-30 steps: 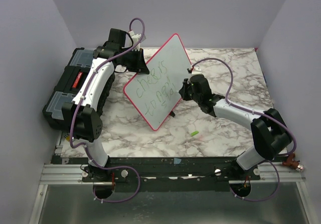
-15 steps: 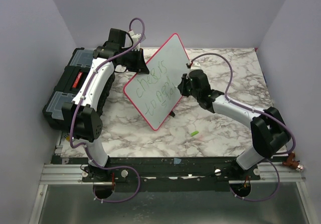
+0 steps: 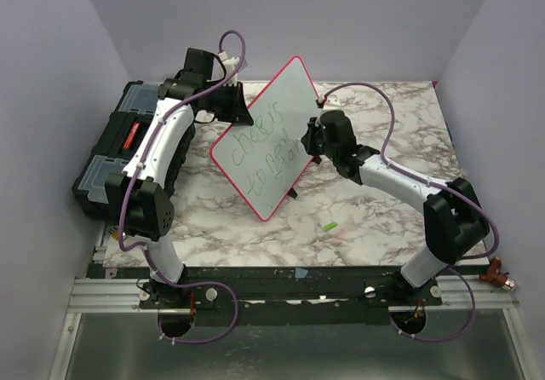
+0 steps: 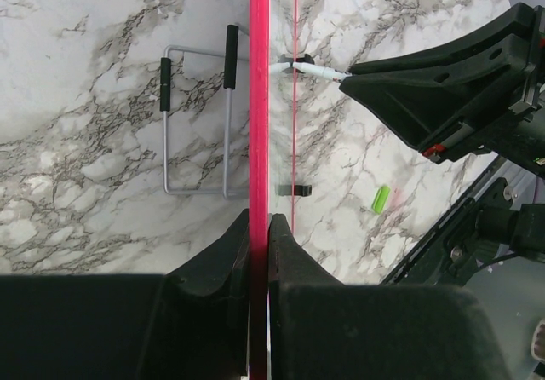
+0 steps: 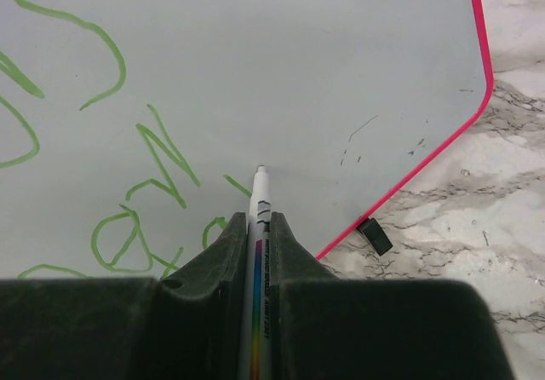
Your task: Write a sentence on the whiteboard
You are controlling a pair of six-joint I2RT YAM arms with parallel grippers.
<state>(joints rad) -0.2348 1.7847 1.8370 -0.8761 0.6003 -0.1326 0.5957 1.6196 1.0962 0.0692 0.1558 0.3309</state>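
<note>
Whiteboard [image 3: 288, 99] stands tilted up mid-table, a bit left of center. Left gripper [image 4: 260, 220] is clamped on its red rim at the far-left edge. Right gripper [image 5: 257, 224] is pinching a marker [image 5: 259, 188], with the tip on the board just right of the green sentence [image 3: 264, 150].

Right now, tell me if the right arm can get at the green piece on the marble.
Probably yes: the green piece lies on open marble, nothing over it. But the right pincer is shut on the marker, so gripping it looks unlikely.
</note>
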